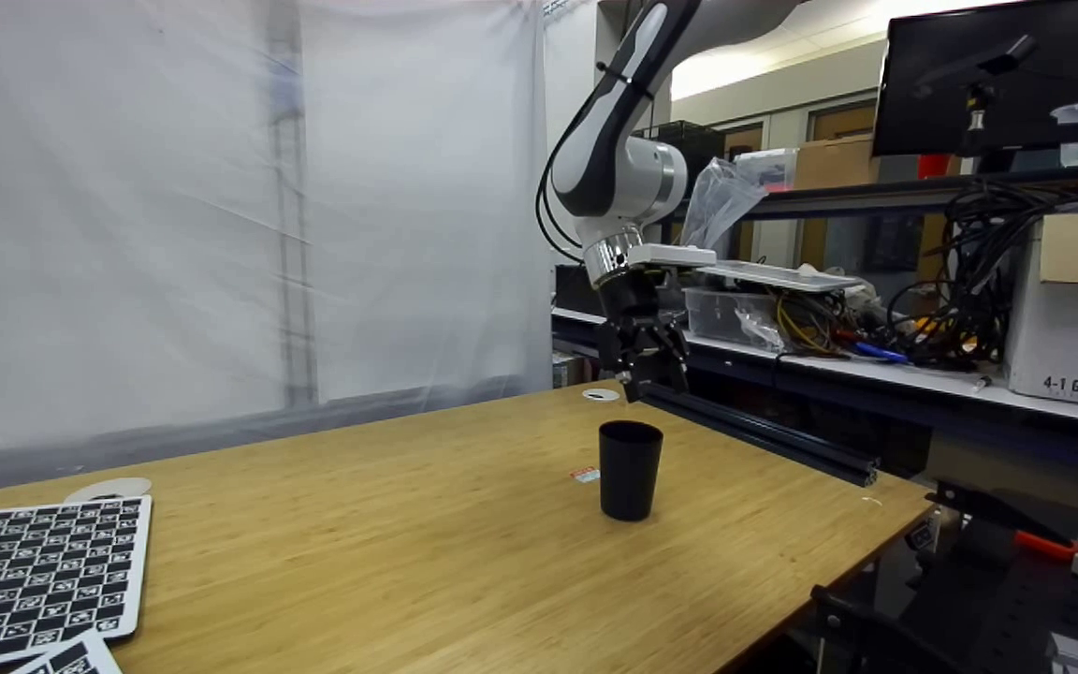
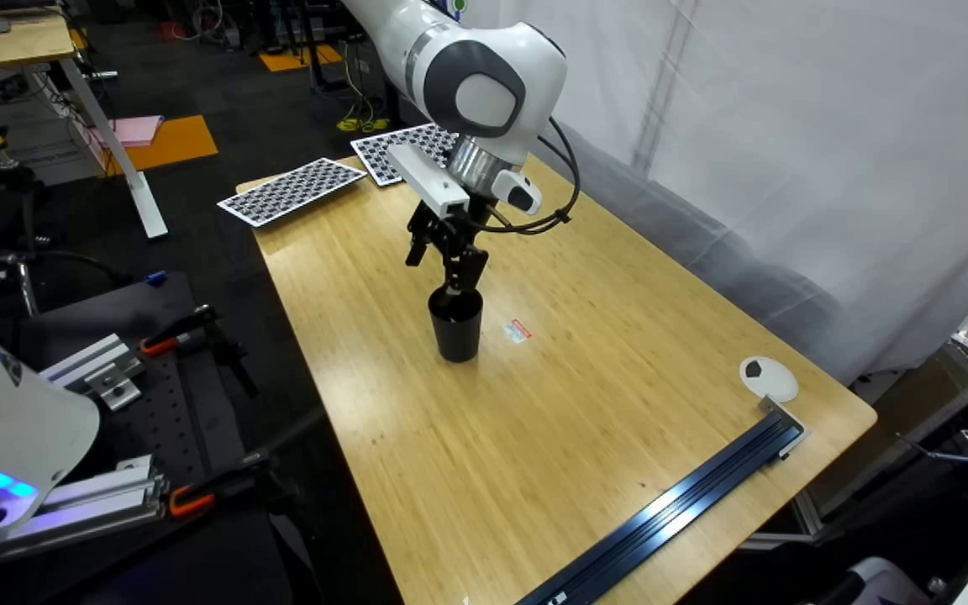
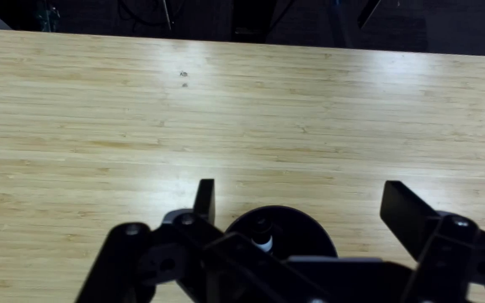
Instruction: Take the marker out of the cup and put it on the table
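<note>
The black cup stands upright on the wood-grain table (image 1: 361, 552) in both exterior views (image 1: 630, 473) (image 2: 456, 330). In the wrist view the cup (image 3: 301, 235) lies below my jaws, partly hidden by gripper parts. The dark marker with a pale band (image 3: 263, 243) is inside the cup, near its left wall in the wrist view; its lower part is hidden. The marker does not show in the exterior views. My gripper (image 1: 656, 382) (image 2: 435, 276) (image 3: 300, 200) is open and empty above the cup, its fingers wide apart. The cup is nearer the left finger in the wrist view.
A black metal rail (image 1: 764, 431) (image 2: 669, 521) lies along one table end. Checkered boards (image 2: 292, 192) lie at the opposite end. A small red-and-white label (image 2: 518, 331) is on the table beside the cup. A cluttered shelving bench (image 1: 876, 360) stands beyond the rail.
</note>
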You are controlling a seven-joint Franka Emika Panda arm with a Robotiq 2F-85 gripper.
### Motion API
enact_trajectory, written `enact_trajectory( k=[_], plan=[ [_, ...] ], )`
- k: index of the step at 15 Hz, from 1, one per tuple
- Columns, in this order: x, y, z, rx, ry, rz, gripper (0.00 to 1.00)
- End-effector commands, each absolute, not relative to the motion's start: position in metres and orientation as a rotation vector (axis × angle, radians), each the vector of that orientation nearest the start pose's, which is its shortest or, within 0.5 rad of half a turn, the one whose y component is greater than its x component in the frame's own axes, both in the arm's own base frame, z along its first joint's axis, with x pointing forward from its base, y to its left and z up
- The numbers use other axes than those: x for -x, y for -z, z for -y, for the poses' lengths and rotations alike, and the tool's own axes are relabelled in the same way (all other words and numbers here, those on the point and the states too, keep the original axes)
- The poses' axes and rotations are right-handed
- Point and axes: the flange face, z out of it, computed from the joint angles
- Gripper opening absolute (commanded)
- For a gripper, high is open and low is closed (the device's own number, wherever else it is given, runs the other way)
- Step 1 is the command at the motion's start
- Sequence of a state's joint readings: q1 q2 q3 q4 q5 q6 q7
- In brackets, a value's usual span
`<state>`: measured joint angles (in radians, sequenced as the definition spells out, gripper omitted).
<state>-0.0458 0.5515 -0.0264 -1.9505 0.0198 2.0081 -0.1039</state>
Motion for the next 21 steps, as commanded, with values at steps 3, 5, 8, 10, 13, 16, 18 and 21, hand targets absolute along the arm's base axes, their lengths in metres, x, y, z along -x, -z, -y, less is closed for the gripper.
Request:
enact_trajectory(
  k=[3,5,8,10,13,16,18,21],
  plan=[
    [-0.561,-0.158,0.039,3.021,-0.783,0.091,1.0],
    [-0.562,-0.153,0.04,3.022,-0.799,0.096,1.0],
    [-0.564,-0.145,0.041,3.024,-0.825,0.111,1.0],
    [-0.568,-0.139,0.042,3.026,-0.842,0.116,1.0],
    [-0.576,-0.129,0.043,3.03,-0.87,0.129,1.0],
    [-0.584,-0.125,0.043,3.038,-0.887,0.147,0.82],
    [-0.588,-0.123,0.043,3.043,-0.899,0.16,0.78],
    [-0.592,-0.123,0.042,3.045,-0.919,0.168,0.69]
  ],
)
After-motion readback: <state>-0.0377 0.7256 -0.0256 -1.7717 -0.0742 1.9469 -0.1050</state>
